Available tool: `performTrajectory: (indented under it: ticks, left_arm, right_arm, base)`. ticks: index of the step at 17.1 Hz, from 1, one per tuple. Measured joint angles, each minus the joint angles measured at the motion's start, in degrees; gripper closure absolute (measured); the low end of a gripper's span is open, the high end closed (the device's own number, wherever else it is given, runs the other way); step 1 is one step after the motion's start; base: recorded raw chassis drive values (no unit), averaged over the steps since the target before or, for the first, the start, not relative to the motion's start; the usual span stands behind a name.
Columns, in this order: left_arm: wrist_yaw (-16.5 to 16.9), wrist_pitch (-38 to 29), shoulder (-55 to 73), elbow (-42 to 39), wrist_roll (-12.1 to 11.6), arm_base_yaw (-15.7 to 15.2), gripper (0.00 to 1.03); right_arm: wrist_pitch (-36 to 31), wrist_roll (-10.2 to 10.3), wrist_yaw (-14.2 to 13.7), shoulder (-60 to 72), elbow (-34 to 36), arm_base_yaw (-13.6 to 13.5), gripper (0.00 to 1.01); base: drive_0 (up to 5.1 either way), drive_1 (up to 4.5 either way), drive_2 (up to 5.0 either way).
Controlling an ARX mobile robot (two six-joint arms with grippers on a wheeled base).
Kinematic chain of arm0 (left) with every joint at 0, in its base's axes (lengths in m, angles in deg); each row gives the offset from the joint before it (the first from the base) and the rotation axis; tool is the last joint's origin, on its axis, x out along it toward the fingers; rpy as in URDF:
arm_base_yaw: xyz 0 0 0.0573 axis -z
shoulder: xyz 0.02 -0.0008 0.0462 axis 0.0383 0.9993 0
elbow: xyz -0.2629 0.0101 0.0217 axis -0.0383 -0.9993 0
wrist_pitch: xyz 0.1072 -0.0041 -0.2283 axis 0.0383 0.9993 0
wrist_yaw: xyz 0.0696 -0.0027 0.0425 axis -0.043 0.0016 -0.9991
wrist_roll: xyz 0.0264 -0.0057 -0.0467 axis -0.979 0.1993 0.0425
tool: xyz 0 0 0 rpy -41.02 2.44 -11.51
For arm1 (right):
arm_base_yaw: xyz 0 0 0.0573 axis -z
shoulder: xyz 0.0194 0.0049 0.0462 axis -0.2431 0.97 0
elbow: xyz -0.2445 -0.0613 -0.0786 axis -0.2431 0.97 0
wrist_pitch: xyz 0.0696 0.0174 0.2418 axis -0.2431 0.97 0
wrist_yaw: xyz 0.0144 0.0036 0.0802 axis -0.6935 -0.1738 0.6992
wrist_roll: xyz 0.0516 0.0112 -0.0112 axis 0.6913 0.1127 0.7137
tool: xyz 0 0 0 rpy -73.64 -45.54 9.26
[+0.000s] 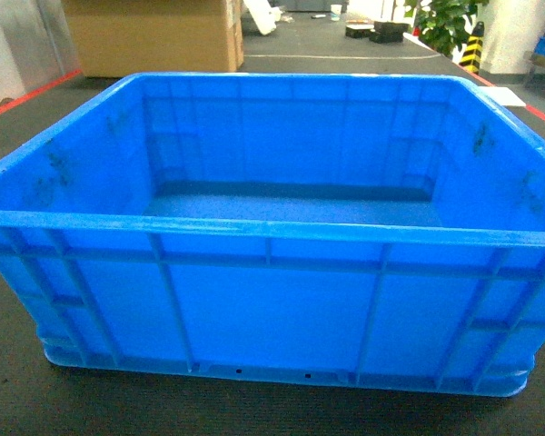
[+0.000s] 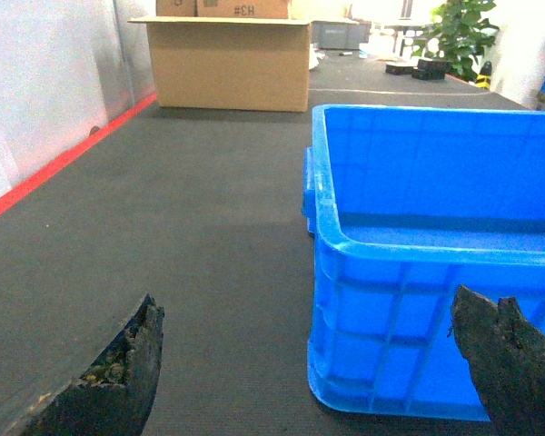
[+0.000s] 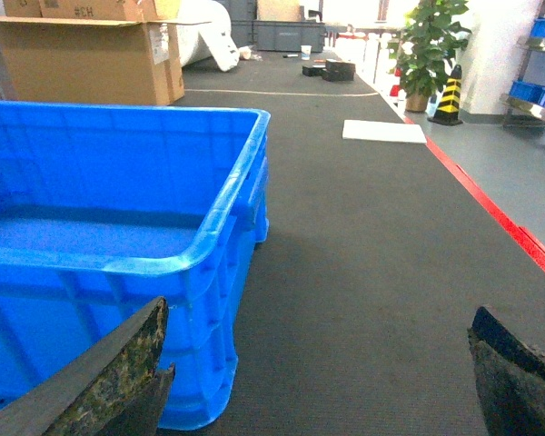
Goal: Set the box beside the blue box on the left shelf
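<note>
A: So where is the crate [image 1: 272, 272] sitting?

B: Filling centre frame, long axis lying crosswise.

A: And the claws?

B: Left claw [image 2: 318, 372] and right claw [image 3: 318, 372] are gaping wide, holding nothing, flanking its near corners.

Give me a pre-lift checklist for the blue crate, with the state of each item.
1. Crate empty: ok, bare inner floor.
2. Crate upright on the dark mat: ok.
3. Left hand open, straddling the crate's near left corner: ok.
4. Right hand open at the near right corner: ok, one finger in front of the wall.
5. Either hand gripping the rim: not ok, neither is closed.
6. Left shelf in view: cannot tell, rack visible only at the far right.
</note>
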State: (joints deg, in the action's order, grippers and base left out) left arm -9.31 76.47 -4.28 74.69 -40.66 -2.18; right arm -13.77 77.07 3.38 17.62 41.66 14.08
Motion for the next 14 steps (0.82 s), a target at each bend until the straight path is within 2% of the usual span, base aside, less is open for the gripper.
performTrajectory:
  ticks: [11, 12, 13, 14]
  left_arm:
    - [-0.02, 0.09, 0.02, 0.00, 0.02, 0.00, 0.05]
    - [-0.94, 0.59, 1.68, 0.20, 0.48, 0.50, 0.05]
    - [-1.68, -1.84, 4.59, 0.28, 0.87, 1.07, 0.05]
    - [-1.62, -6.43, 10.14, 1.27, 1.09, 1.49, 0.05]
  right_arm:
    - [0.33, 0.02, -0.37, 0.07, -0.02, -0.07, 0.03]
    - [3.39, 0.72, -5.40, 2.08, -0.83, -1.97, 0.03]
    - [2.45, 1.20, -7.67, 5.14, -1.09, -2.27, 0.03]
    - [-0.76, 2.49, -7.52, 9.75, -2.05, -1.79, 0.03]
  base:
    - [0.0, 0.00, 0.0]
    - [0.0, 0.00, 0.0]
    - [0.0, 0.00, 0.0]
    - [0.0, 0.00, 0.0]
